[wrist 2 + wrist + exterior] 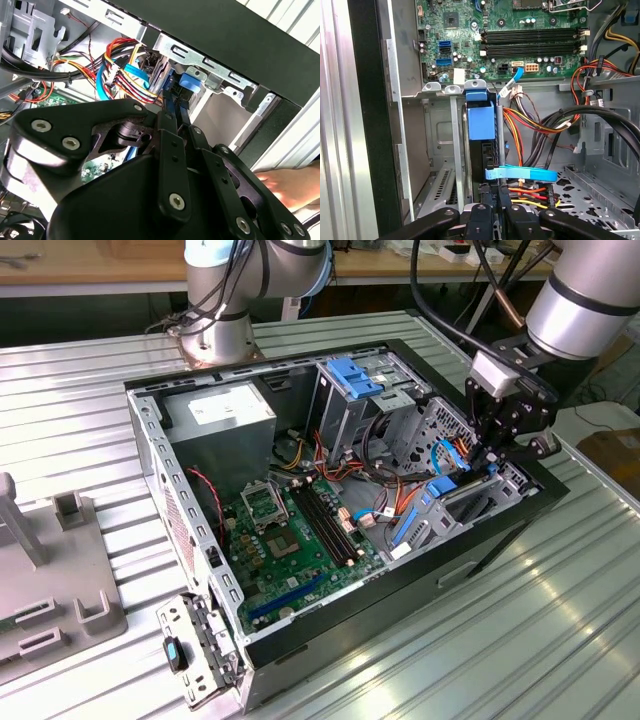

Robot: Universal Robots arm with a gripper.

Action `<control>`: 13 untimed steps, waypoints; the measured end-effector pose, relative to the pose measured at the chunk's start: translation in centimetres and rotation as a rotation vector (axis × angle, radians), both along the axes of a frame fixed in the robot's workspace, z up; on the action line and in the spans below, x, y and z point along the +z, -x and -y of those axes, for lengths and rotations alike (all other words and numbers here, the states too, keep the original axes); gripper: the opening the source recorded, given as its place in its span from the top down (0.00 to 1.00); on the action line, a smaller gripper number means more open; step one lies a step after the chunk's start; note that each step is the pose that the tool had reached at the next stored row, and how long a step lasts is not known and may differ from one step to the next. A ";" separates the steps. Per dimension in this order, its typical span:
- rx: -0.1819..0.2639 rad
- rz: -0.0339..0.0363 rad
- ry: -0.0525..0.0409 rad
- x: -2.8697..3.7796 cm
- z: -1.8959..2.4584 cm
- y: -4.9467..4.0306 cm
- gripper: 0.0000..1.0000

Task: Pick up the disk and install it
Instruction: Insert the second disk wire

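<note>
Between the black gripper's (496,207) closed fingers, the grey-metal hard disk in its bright blue plastic carrier (482,120) stands on edge, already partway into the narrow metal drive bay (451,150) at the front corner of the open black computer case (520,505). Its long axis seems to run down into the bay, the blue end facing the green motherboard (520,20). Holding it by the thin edge probably lets it slide between the bay walls. Orange and yellow power cables (520,125) lie just beside it.
</note>
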State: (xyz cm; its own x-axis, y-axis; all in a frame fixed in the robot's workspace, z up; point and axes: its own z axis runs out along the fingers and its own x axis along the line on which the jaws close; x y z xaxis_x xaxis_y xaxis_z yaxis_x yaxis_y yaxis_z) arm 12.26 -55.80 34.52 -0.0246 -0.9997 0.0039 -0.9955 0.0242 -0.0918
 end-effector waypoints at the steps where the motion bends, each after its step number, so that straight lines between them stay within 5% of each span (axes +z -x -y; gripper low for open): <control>1: 0.000 0.0000 -0.0001 0.00 0.02 0.01 0.84; 13: 0.000 0.0000 0.0001 -0.68 0.05 0.10 0.84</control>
